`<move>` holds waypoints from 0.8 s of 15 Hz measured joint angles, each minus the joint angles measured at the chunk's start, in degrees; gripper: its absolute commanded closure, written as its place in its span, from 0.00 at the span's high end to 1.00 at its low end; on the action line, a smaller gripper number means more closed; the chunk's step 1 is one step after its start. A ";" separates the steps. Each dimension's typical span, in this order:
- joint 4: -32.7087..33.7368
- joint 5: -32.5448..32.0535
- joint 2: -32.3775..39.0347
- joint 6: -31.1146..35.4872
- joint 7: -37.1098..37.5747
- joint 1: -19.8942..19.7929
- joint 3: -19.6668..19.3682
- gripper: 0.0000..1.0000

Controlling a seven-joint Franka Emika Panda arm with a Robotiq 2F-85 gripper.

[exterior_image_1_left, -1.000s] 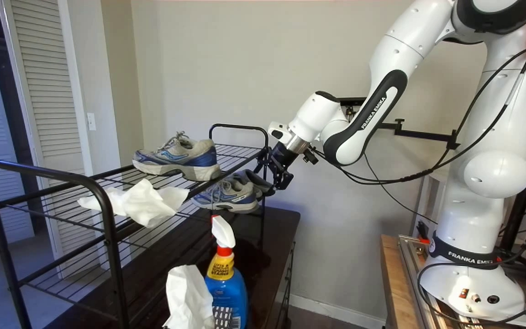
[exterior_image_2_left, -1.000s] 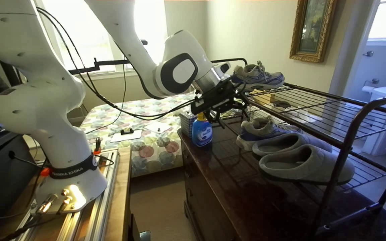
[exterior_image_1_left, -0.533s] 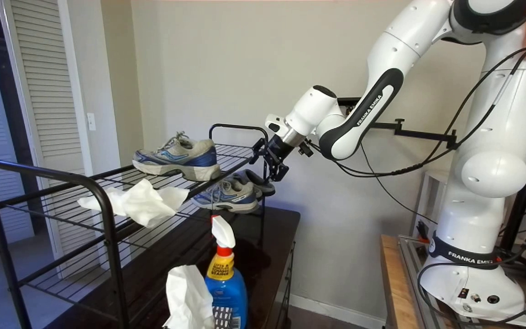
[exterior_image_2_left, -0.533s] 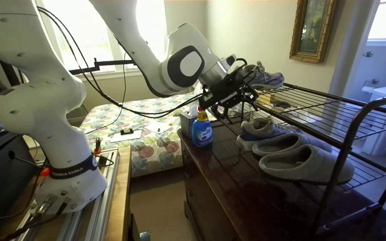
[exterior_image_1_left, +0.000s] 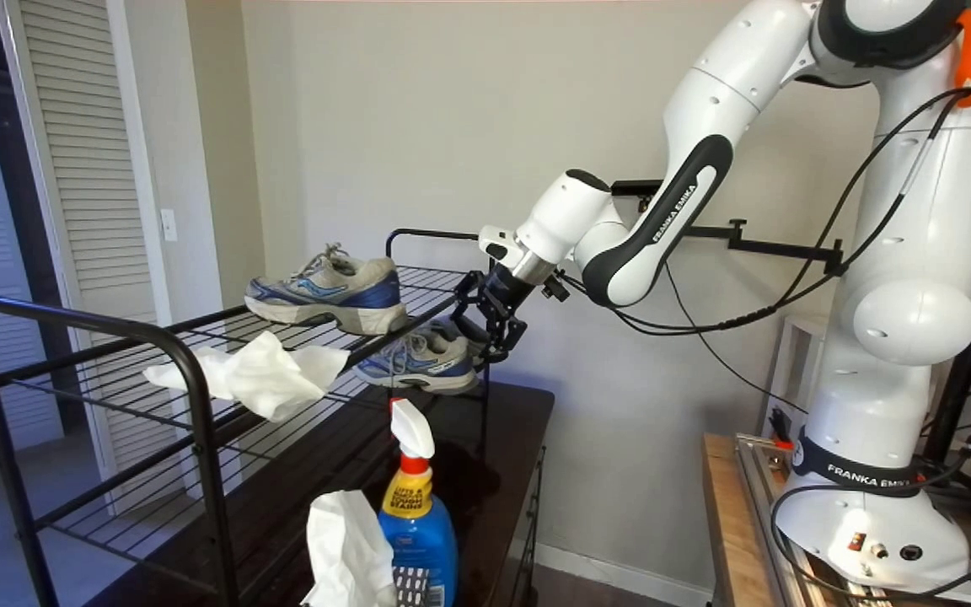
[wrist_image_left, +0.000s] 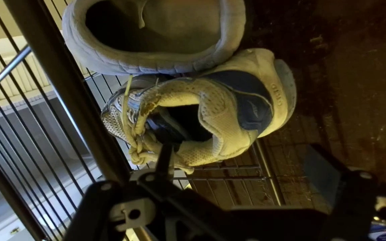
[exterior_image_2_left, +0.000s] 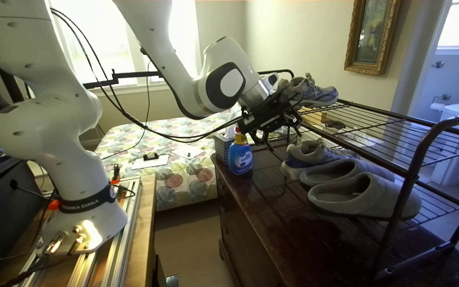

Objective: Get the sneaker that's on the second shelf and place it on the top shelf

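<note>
The wrist view shows my hand (wrist_image_left: pixel 243 164) with its fingers spread wide and nothing between them. The sneaker (wrist_image_left: pixel 219 117) lies just ahead of it, on the second shelf (exterior_image_2_left: pixel 438 207), below the top shelf (exterior_image_2_left: pixel 381 125). One finger (wrist_image_left: pixel 165 160) overlaps the shoe's lace edge; whether it touches there or hangs short, I cannot tell. The other stands out past the heel, over the dresser (wrist_image_left: pixel 357 83).

The likeliest trouble is the bar (wrist_image_left: pixel 65 77) of the top shelf, close alongside the first finger: if I push straight on, a knuckle may strike it. Loose laces (wrist_image_left: pixel 142 156) could snag on the same fingertip. A slipper (wrist_image_left: pixel 166 63) sits right against the sneaker on the side away from the hand, so a crooked pull might drag it along. And if I lift before backing out, the shoe would probably knock the bar overhead.

Only the wrist view lets me judge finger against laces; in both exterior views the fingers are mere dark shapes. In an exterior view another slipper (exterior_image_2_left: pixel 381 195) shows, farther from the hand, which the wrist view leaves out. In an exterior view another sneaker (exterior_image_1_left: pixel 325 293) near the hand and a tissue (exterior_image_1_left: pixel 270 375) farther off lie on the top shelf; I can make out neither from the wrist.
</note>
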 measured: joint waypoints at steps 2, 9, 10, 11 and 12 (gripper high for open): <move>1.41 0.01 1.28 0.00 -0.02 1.79 -1.48 1.00; 3.51 0.03 4.69 0.07 -0.02 5.36 -4.63 0.89; 3.52 0.03 4.67 0.07 -0.02 5.52 -4.84 0.82; 3.52 0.03 4.66 0.07 -0.02 5.75 -5.05 0.88; 3.57 0.03 4.52 0.07 -0.02 5.89 -5.26 0.93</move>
